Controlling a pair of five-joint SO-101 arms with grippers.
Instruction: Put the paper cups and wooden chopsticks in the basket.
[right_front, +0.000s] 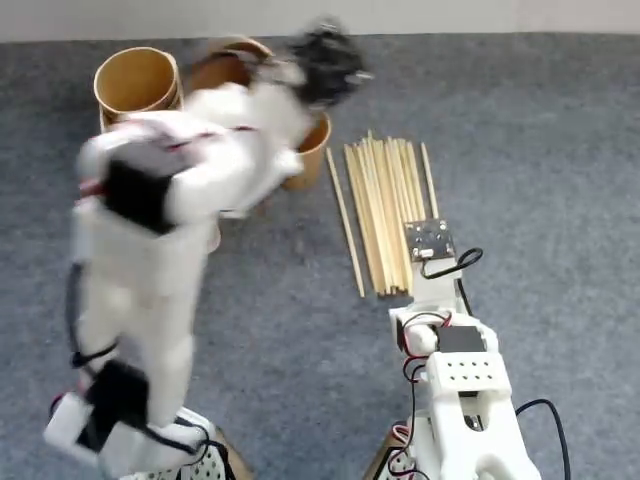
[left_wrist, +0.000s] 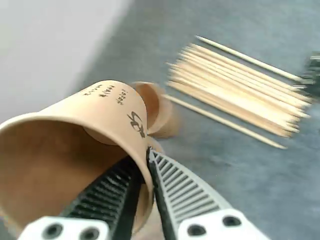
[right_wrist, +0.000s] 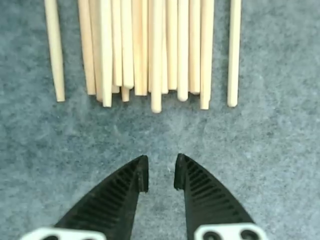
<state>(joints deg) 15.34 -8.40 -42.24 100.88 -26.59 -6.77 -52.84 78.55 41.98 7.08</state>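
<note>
Brown paper: one paper cup (right_front: 135, 85) stands upright at the far left of the grey felt table (right_front: 560, 130). A second cup (right_front: 225, 65) and a third cup (right_front: 315, 150) sit to its right, both partly hidden under the left arm (right_front: 190, 190).

Left gripper (left_wrist: 147, 156) is pinched on the wall of the held cup (left_wrist: 65, 150), one finger inside the mouth and the other outside, with the rim clamped between. The held cup is tilted, mouth toward the wrist camera. Cannot tell whether it is clear of the table. A rear cup (left_wrist: 156, 107) lies just behind it.

Step in hand, by my reading: a cup is gripped but not yet carried to the basket. The next move calls for a swing toward the basket, then letting the cup go. The thin wall may buckle under a harder pinch. A white perforated object (right_front: 200, 458) at the lower edge, by the left arm's base, is part of the arm's mount.

Wooden chopsticks (right_front: 385, 210) lie right of the cups in a loose parallel bundle, a few strays at the sides, all on the table. Right gripper (right_wrist: 160, 172) sits low, just short of their near ends, fingers slightly spread with nothing between them.

Pose: left arm stretched far forward over the cups. Right arm (right_front: 465, 385) is drawn back, wrist pointing along the bundle.
</note>
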